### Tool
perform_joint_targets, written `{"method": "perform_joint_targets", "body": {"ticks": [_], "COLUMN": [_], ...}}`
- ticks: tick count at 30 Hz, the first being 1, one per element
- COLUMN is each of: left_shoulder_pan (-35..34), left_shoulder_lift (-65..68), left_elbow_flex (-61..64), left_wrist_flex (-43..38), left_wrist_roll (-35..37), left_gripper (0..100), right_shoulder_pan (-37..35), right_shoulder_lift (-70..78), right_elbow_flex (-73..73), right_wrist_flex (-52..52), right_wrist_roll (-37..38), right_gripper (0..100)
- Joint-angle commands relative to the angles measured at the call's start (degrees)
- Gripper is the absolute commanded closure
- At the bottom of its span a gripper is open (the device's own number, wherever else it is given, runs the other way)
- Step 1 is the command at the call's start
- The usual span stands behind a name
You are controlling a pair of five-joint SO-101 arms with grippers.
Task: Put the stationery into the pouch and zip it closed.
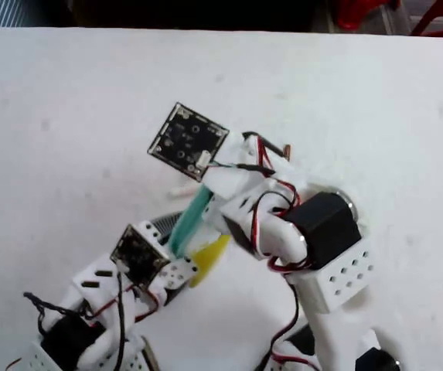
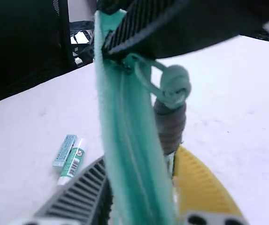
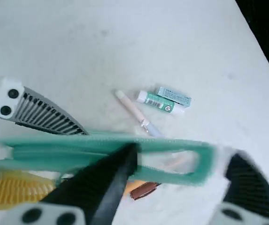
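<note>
Left claw (image 1: 184, 241) pinches the pouch (image 1: 194, 209) from 7 o'clock; right claw (image 3: 183, 157) is spread at its mouth. Wrist views show a tube (image 3: 160, 102) on the table (image 3: 78, 37).

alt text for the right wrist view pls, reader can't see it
A teal pouch, close to the camera, stretches across the view, with the right tool at one end of it. On the white table beyond lie a green-and-white tube, a small green box beside it and a pale pen.
</note>
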Motion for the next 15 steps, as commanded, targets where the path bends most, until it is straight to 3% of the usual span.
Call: {"method": "perform_joint_targets", "body": {"ticks": [1,4,11,15], "left_shoulder_pan": [-1.10,-2.07,-4.09,-4.00], "left_shoulder_lift": [0.13,0.13,0.13,0.13], "left_elbow_flex": [-2.81,-4.13,-4.31,-4.22], "left_wrist_flex": [0.18,0.53,0.26,0.18], "left_wrist_roll": [0.09,0.09,0.09,0.09], "left_gripper": [92,98,98,98], "right_shoulder_pan": [4.35,6.55,3.56,-0.92], "right_shoulder_lift": [0.84,0.57,0.48,-1.63], "right_elbow_flex": [-2.55,-4.31,-5.01,-8.79], "right_wrist_flex": [1.10,1.10,1.10,1.19], "right_wrist_roll": [-2.90,-3.87,-3.87,-5.36], "right_gripper": [63.6,63.6,63.7,71.8]}}
